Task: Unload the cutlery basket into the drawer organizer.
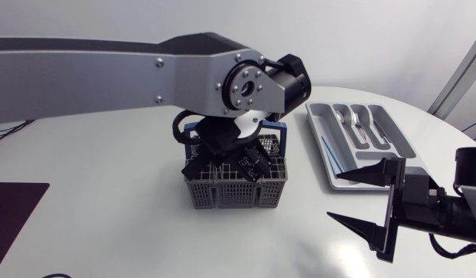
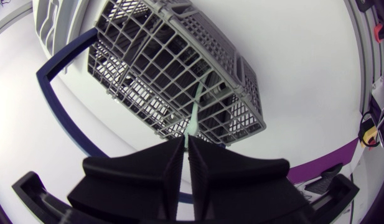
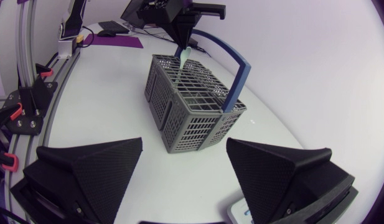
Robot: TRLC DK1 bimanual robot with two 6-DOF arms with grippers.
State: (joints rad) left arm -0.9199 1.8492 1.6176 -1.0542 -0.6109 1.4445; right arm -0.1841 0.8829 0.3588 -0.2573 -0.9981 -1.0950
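Head view: left arm (image 1: 106,73) comes in from the left and spans to mid-table, with the left gripper (image 1: 231,148) right over the cutlery basket (image 1: 234,193). Its jaws are hidden by the wrist here. Drawer organizer (image 1: 315,123) sits right of the basket and slightly farther back, apart from it, with silver cutlery (image 1: 357,123) in its slots. Right gripper (image 1: 335,198) is at near right, on the near side of the organizer, jaws spread wide and holding nothing. Left wrist view: jaws clenched on the top end of a pale green utensil (image 2: 195,115), which runs from between the tips down into a basket cell; blue handle (image 2: 58,93) arcs beside. Right wrist view: right gripper's jaws are wide apart, the basket ahead and well clear. The left gripper is above the basket, the green utensil hanging from its tips into the mesh.
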